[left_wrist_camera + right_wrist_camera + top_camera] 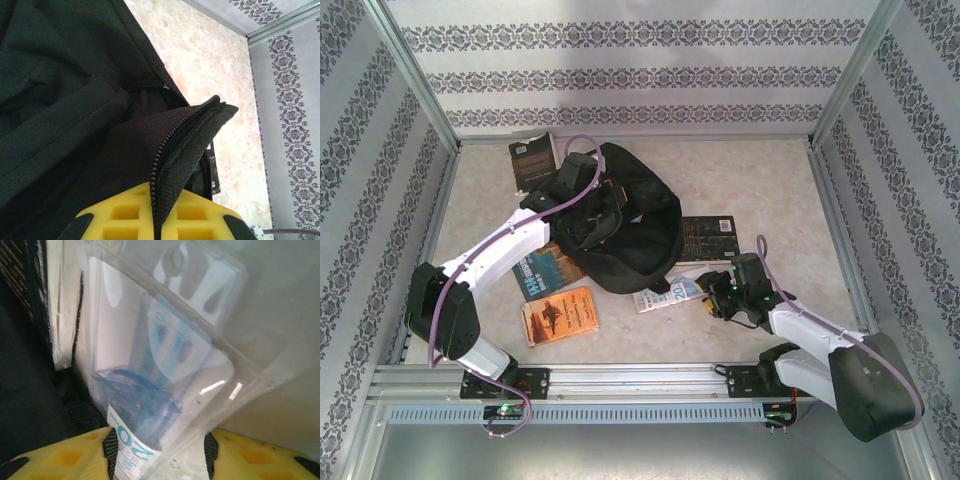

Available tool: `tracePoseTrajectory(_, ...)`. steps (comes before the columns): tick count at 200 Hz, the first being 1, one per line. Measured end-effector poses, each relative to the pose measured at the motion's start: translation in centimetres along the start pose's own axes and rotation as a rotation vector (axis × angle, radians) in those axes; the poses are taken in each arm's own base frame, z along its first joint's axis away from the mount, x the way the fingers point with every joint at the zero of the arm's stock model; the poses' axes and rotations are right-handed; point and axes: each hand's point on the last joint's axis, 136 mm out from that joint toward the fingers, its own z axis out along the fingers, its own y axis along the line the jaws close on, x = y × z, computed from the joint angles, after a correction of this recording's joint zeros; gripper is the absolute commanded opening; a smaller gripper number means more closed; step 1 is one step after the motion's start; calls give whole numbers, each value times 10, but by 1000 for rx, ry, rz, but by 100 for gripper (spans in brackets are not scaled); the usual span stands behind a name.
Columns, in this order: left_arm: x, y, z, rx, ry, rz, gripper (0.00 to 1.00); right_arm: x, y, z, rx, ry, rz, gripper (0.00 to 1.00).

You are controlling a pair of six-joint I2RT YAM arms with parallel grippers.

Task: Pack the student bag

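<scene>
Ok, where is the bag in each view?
Top external: bag at the centre of the table.
Left wrist: bag across left and centre, its zip edge in the left gripper.
Right wrist: bag, dark fabric down the left edge.
Shared landmark: pale table beside the bag.

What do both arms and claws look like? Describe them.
Both the left arm and right arm have white shells, bulky black joints and a looping lilac cable. The left claw and right claw have yellow fingers with square pockets and black pads.
</scene>
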Motion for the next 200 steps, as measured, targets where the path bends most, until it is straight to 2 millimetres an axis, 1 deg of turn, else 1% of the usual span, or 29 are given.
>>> tracePoseTrajectory(57, 2, -1, 2, 6, 13, -4, 0, 0, 0, 3, 39, 13, 27, 49)
tracePoseTrajectory(170, 2, -1, 2, 7, 13, -4, 0, 0, 3, 3, 35, 13, 22, 49)
tracePoseTrajectory(182, 2, -1, 2, 7, 13, -4, 0, -1, 6, 3, 25, 9, 17, 49)
tracePoseTrajectory(200, 2, -1, 2, 7, 13, -4, 0, -6, 23, 4, -33, -6, -14, 49)
